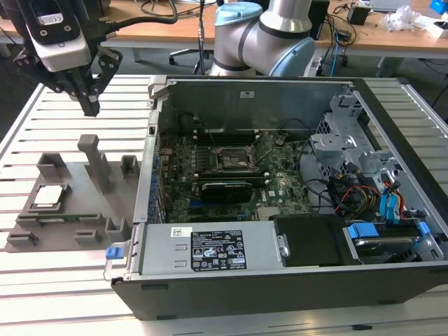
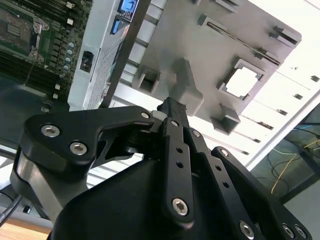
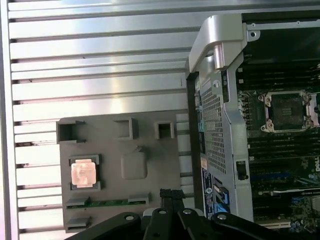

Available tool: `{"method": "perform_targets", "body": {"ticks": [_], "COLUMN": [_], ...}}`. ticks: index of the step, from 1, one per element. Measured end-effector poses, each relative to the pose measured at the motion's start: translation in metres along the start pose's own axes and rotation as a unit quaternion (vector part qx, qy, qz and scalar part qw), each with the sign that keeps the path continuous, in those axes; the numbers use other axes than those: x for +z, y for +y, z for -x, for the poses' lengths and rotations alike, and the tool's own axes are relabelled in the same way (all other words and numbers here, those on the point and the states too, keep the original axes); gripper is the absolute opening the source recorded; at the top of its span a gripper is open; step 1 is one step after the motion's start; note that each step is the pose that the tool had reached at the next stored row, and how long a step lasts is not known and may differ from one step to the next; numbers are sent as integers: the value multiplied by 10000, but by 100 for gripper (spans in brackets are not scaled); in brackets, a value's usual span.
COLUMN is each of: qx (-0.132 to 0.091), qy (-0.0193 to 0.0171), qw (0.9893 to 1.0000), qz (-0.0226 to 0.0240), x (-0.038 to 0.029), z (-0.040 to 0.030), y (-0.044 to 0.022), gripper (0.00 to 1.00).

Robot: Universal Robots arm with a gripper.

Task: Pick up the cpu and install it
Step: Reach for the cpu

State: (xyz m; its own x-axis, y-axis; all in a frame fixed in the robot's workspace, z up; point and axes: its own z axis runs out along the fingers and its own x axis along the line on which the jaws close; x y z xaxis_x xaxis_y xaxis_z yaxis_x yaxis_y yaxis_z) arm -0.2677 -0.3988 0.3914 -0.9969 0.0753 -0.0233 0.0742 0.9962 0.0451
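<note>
Exterior view: gripper (image 1: 91,106) above holder plate (image 1: 78,204), cpu (image 1: 47,196) in its recess.

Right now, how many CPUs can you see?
1. The cpu sits in a recess of the grey holder plate on the slatted table, at the exterior view's left of the computer case. The motherboard socket looks empty. Case parts could hide another.

Worktop (image 1: 70,294): pale metal slats with dark gaps between, running across the exterior view. Bright light glares off the slats in the first wrist view. Far side: a wooden desk (image 1: 392,42) spans the width, carrying loose cables (image 1: 157,8) and, at the exterior view's right, crumpled white wrapping (image 1: 400,19). Dark floor (image 1: 8,105) borders the worktop at the exterior view's left.
</note>
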Motion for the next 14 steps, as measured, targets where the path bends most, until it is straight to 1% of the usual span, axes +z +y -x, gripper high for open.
{"method": "perform_targets", "body": {"ticks": [7,12,14], "qx": [0,0,0], "qy": [0,0,0], "qw": [10000,10000,10000], "qz": [0,0,0], "x": [0,2,2], "z": [-78,-188,-216], "y": [-6,-14,-16], "gripper": [11,11,11]}}
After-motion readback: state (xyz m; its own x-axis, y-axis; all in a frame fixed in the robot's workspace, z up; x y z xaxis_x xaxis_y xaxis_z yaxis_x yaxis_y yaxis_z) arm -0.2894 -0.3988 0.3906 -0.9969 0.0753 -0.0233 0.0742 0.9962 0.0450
